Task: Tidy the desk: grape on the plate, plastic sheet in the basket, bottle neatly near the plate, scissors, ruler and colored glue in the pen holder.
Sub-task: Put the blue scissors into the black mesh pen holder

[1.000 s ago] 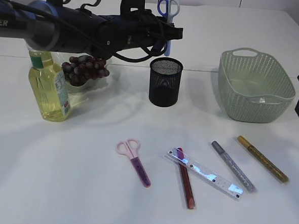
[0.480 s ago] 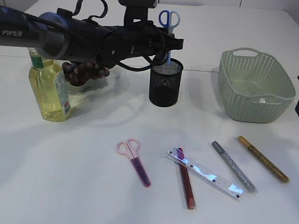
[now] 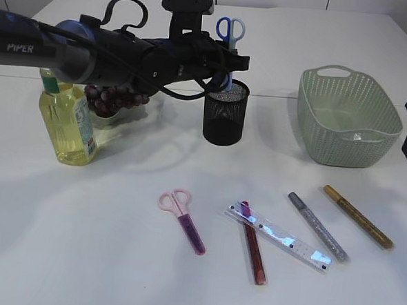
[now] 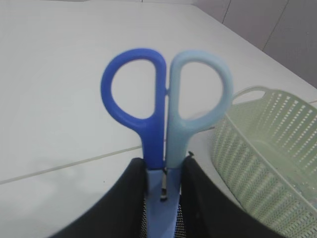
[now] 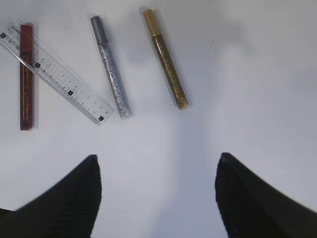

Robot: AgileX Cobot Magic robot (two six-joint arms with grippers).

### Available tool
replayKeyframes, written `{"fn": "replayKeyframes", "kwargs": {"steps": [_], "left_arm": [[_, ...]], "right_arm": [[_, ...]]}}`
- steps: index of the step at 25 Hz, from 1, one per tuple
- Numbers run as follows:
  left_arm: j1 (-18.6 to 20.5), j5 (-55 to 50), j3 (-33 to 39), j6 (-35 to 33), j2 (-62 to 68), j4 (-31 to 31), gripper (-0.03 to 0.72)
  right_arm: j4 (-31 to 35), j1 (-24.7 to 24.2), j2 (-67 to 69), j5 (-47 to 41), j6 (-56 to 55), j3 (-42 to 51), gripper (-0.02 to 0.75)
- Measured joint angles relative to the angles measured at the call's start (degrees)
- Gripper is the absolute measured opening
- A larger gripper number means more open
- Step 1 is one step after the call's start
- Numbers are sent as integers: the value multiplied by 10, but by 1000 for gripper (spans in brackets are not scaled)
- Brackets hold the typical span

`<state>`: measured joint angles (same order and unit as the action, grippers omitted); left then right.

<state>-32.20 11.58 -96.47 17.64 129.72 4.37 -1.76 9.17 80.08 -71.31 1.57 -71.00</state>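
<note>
While the left gripper (image 3: 230,61) sits over the holder (image 3: 225,112), its jaws pinch the blue scissors (image 3: 229,31) just below the handles, loops up. Left wrist view confirms: both black fingers (image 4: 124,203) press on the scissors' (image 4: 166,119) shank, mesh of the holder visible right under them. Blades point down into the holder; how deep, can't tell.

Right gripper (image 5: 157,198) hangs at the right edge, jaws spread wide, nothing between them. Its camera looks down on bare worktop (image 5: 247,74) with the gold glue pen (image 5: 165,58), silver glue pen (image 5: 110,66), ruler (image 5: 55,72) and red glue pen (image 5: 26,76) ahead.

On the worktop (image 3: 80,242):
- pink scissors (image 3: 183,219) lie flat, front centre
- ruler (image 3: 280,236) lies across the red pen (image 3: 253,244), touching it
- silver pen (image 3: 317,226) and gold pen (image 3: 358,216) lie right of it, side by side, apart
- basket (image 3: 347,117) stands back right; whether the pale patch inside is the sheet, can't tell
- bottle (image 3: 67,116) stands upright at left, just beside the grapes (image 3: 113,97)
- grapes are partly hidden by the arm; the plate under them is barely visible
</note>
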Motion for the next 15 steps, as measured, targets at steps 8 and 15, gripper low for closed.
{"fn": "replayKeyframes", "kwargs": {"steps": [8,15], "left_arm": [[0,0,0,0,0,0,206],[6,1,0,0,0,1,220]], "right_arm": [[0,0,0,0,0,0,557],[0,0,0,0,0,0,557]]}}
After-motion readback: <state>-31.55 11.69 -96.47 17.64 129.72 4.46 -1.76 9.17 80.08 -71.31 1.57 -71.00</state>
